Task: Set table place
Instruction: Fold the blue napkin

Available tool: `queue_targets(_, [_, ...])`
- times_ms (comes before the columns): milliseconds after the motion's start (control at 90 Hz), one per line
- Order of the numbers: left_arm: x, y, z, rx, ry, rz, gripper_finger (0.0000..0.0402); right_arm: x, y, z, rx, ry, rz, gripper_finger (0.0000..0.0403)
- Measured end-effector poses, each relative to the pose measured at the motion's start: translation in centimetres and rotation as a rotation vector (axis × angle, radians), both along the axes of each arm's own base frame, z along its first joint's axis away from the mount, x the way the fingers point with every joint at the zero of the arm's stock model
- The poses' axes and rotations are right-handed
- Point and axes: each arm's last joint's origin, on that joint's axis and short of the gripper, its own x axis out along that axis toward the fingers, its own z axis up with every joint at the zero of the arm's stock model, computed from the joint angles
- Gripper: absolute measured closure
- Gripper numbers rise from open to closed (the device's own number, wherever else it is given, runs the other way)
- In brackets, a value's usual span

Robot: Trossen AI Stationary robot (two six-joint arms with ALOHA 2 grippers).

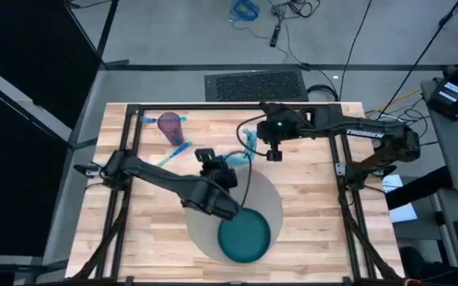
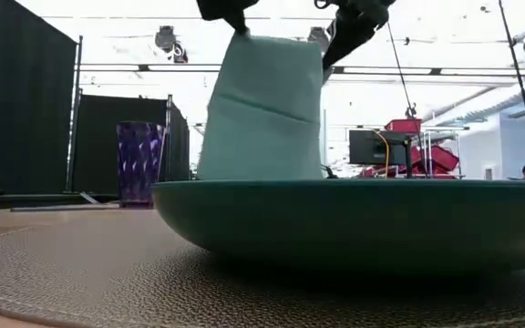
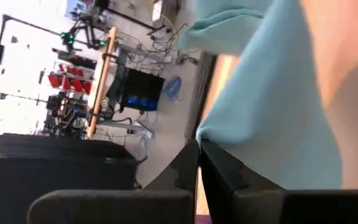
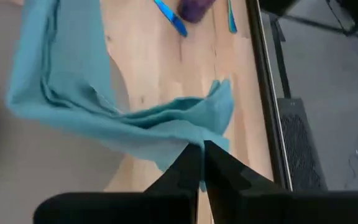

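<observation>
Above the grey placemat [image 1: 273,199], left hand [image 3: 199,144] and right hand [image 4: 201,147] each pinch the blue napkin [image 4: 98,121].

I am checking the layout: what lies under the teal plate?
The plate rests on the round grey placemat, which lies on the table. The mat under the plate itself is covered, so anything there cannot be seen.

"TROSSEN" (white lettering) on right arm [image 1: 368,133].
</observation>
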Motion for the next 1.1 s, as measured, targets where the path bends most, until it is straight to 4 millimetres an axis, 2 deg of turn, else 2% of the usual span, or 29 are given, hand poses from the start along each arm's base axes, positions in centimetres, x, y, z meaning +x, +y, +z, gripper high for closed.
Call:
queue_targets(156, [-0.2, 0.2, 0.7, -0.047, -0.021, -0.008, 0.0402, -0.1, -0.2, -0.5, -0.027, 0.058, -0.07, 0.0403])
queue_targets(222, [0.0, 0.6, 0.7, -0.046, -0.014, -0.008, 0.0402, 0.1, -0.5, -0.3, -0.089, 0.031, -0.126, 0.0403])
queue_targets(344, [0.2, 1.5, 0.7, -0.037, -0.008, 0.014, 0.0402, 0.0, -0.4, 0.0, -0.075, 0.012, -0.123, 0.0403])
queue_targets(400, [0.5, 1.5, 0.6, -0.03, -0.005, -0.001, 0.0402, -0.2, -0.2, -0.1, 0.023, 0.034, -0.057, 0.0403])
queue_targets(433, [0.8, 1.3, 0.5, -0.082, 0.023, -0.038, 0.0402, -0.5, -0.2, -0.3, 0.128, 0.057, 0.009, 0.0403])
queue_targets(467, [1.2, 1.3, 0.4, -0.155, 0.058, -0.081, 0.0402, -0.6, -0.3, -0.4, 0.16, 0.064, 0.02, 0.0403])
queue_targets(522, [1.7, 1.3, 0.4, -0.176, 0.054, -0.12, 0.0402, -0.4, -0.7, 0.0, 0.054, 0.032, -0.09, 0.0403])
queue_targets(589, [1.8, 1.5, 0.7, -0.059, 0.016, -0.091, 0.0402, -0.5, -0.6, 0.3, -0.081, 0.04, -0.181, 0.0403])
queue_targets(700, [1.9, 1.7, 0.7, -0.195, 0.057, -0.146, 0.0402, -0.7, 0.0, 0.5, 0.097, 0.047, -0.013, 0.0403])
queue_targets(778, [2.1, 1.8, 0.6, -0.144, 0.035, -0.121, 0.0402, -0.5, 0.1, 0.4, 0.018, 0.05, -0.091, 0.0403])
queue_targets(878, [2.3, 1.9, 0.5, -0.3, 0.047, -0.164, 0.0402, -1.0, 0.0, 0.0, 0.104, 0.101, -0.034, 0.0403])
queue_targets(989, [2.2, 2.3, 0.6, -0.161, 0.029, -0.112, 0.0402, -0.8, 0.1, 0.2, -0.015, 0.086, -0.126, 0.0403])
queue_targets(1067, [2.3, 2.3, 0.5, -0.288, 0.057, -0.157, 0.0402, -1.3, 0.1, -0.1, 0.111, 0.128, -0.049, 0.0403])
queue_targets(1100, [2.3, 2.2, 0.5, -0.292, 0.061, -0.163, 0.0402, -1.4, 0.2, -0.2, 0.147, 0.145, -0.022, 0.0403])
